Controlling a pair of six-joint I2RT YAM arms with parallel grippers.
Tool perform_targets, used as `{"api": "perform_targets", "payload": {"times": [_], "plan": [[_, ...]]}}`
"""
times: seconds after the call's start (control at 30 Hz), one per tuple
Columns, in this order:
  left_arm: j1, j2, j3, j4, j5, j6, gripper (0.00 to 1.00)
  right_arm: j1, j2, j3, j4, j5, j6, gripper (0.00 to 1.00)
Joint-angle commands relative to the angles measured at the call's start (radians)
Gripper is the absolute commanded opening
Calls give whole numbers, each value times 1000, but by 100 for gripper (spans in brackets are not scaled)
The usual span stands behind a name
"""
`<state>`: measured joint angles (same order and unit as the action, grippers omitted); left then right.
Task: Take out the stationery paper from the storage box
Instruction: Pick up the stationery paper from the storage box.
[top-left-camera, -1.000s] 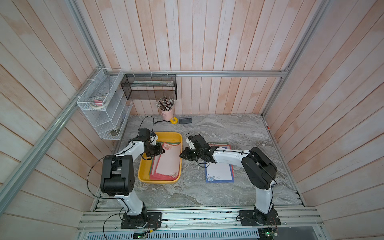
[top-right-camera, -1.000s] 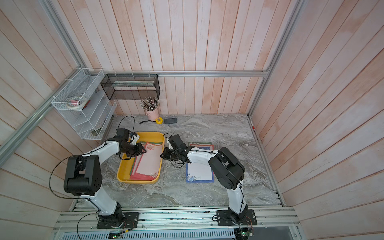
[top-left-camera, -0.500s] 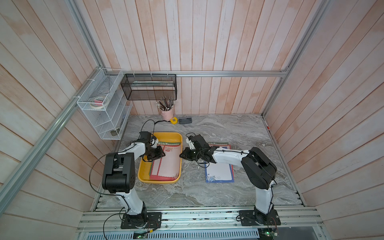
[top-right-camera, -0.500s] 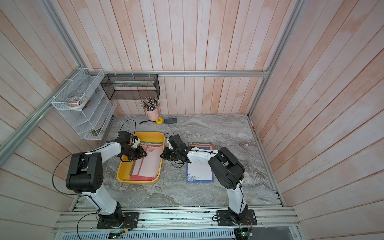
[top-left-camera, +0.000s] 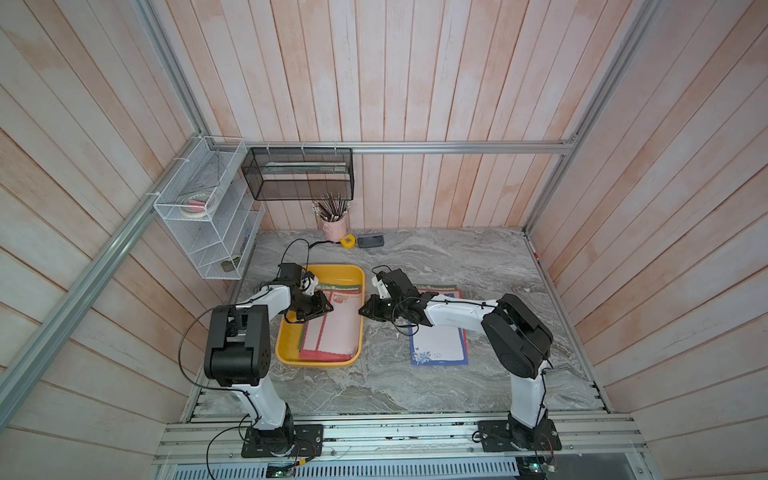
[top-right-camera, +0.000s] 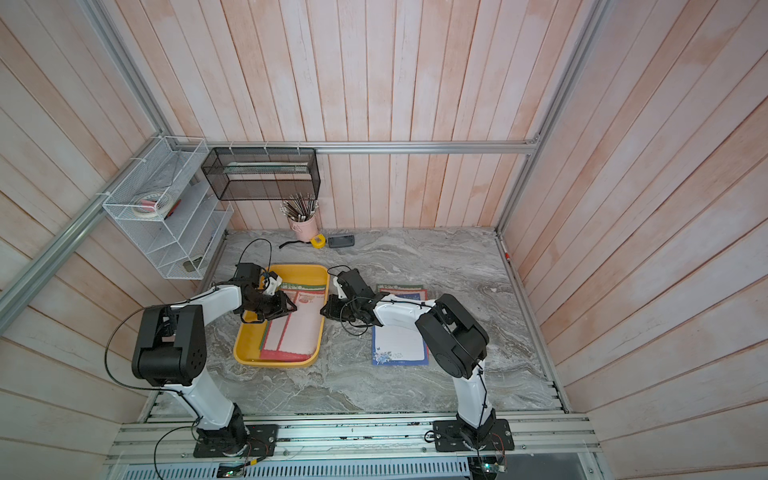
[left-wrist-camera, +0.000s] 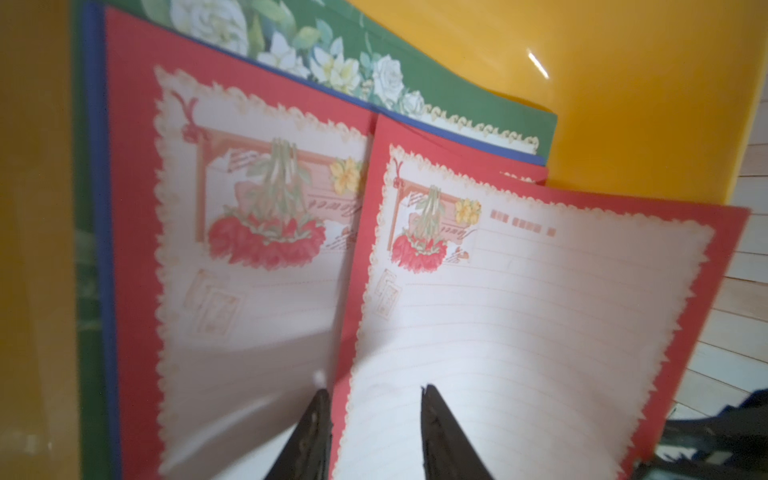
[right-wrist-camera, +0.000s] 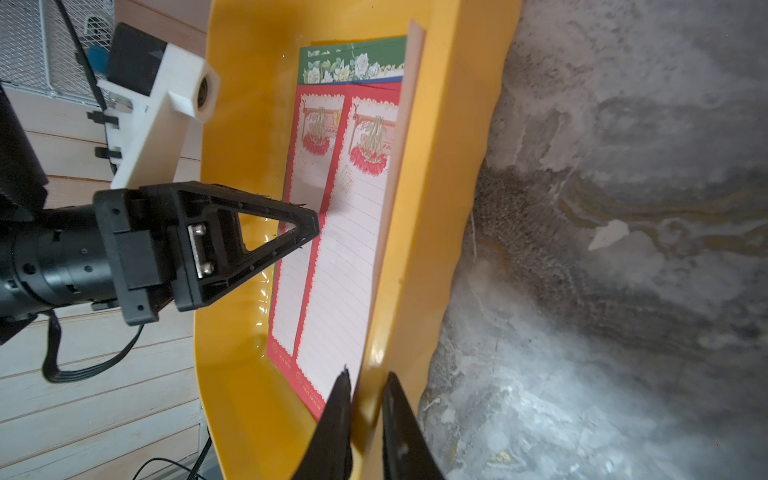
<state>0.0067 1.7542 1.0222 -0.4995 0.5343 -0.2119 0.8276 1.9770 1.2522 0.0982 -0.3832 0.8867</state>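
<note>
Left tool (left-wrist-camera: 374, 390) released, jaws astride the lifted stationery paper (left-wrist-camera: 519, 311); right tool (right-wrist-camera: 367, 374) clenched across the storage box (right-wrist-camera: 449, 187) wall; best to close gently and lift one sheet only.

The right gripper (right-wrist-camera: 368, 374) clamps one long wall of the yellow storage tray (right-wrist-camera: 440, 166), one finger inside and one outside. From the opposite side, the left gripper (right-wrist-camera: 311, 216) reaches over overlapping red-bordered letter sheets (right-wrist-camera: 345, 270), with a green floral sheet (right-wrist-camera: 353, 62) beneath them. Grey marble tabletop (right-wrist-camera: 623, 208) lies alongside.
</note>
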Motion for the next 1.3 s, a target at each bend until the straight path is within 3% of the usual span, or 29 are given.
{"api": "perform_targets", "payload": {"times": [0.0, 0.3, 0.83, 1.07, 1.27], "plan": [[7, -61, -33, 34, 70, -18, 38, -5, 16, 18, 3, 3, -6, 17], [18, -127, -98, 103, 156, -54, 36, -6, 19, 19, 4, 0, -2, 17], [9, -31, -67, 56, 88, -41, 47, -5, 13, 16, 7, -3, -1, 17], [1, -6, -53, 29, 43, -24, 48, -5, 8, 7, 18, -9, 2, 17], [-2, -28, -53, 41, 71, -20, 45, -6, 3, 4, 23, -11, 3, 17]]}}
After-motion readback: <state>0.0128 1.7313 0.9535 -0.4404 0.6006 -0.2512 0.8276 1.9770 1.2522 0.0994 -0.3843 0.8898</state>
